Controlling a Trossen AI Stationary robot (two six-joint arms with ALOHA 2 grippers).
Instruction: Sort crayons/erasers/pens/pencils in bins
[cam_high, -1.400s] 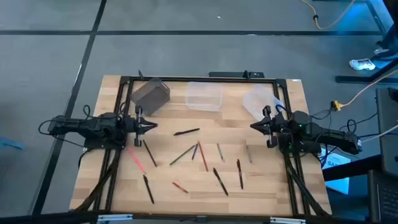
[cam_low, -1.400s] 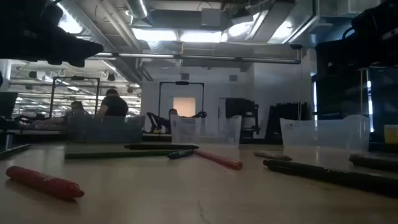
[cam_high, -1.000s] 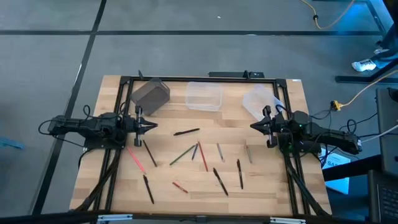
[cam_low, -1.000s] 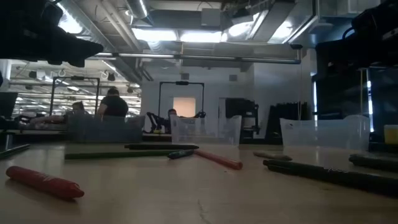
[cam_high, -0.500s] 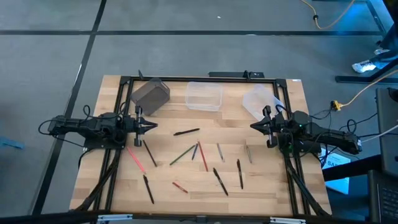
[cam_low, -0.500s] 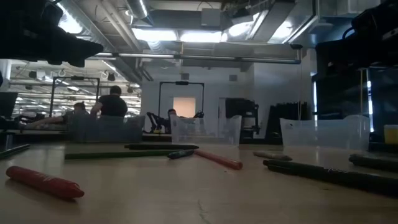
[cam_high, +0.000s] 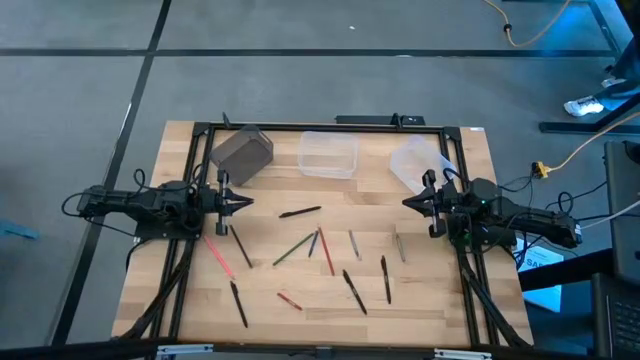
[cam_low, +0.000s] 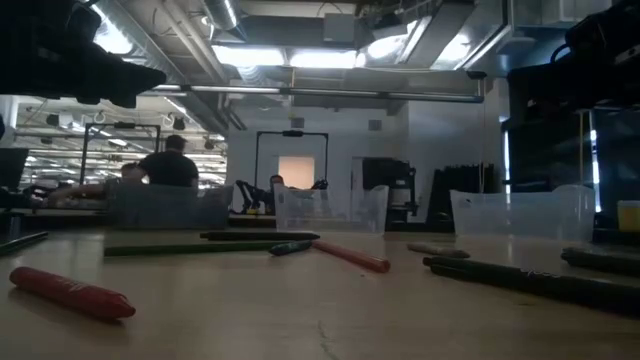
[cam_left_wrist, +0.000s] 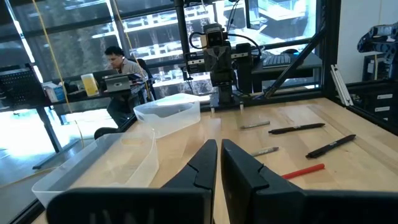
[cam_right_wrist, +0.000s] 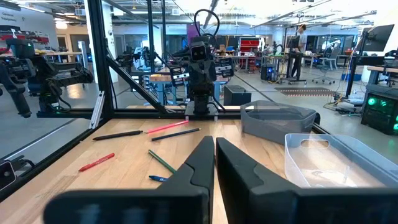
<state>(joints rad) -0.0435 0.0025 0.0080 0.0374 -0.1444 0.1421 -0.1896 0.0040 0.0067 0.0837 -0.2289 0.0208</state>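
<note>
About a dozen sticks lie flat and scattered on the wooden table: a black pen (cam_high: 300, 212), a green pencil (cam_high: 292, 250), a red one (cam_high: 326, 250), a pink one (cam_high: 220, 257), a short red crayon (cam_high: 290, 300) and several black and grey ones. Along the far edge stand the grey box (cam_high: 242, 152), the clear squarish tub (cam_high: 328, 154) and the clear rounded tub (cam_high: 415, 163). My left gripper (cam_high: 245, 202) hovers at the left side and my right gripper (cam_high: 405, 203) at the right. Both are shut, point toward the middle and hold nothing.
A black metal frame (cam_high: 300, 127) runs around the table's edges. The low view shows the red crayon (cam_low: 70, 292) nearest, with a green pencil (cam_low: 190, 248) and a black pen (cam_low: 530, 280) behind it. People sit in the room beyond the table.
</note>
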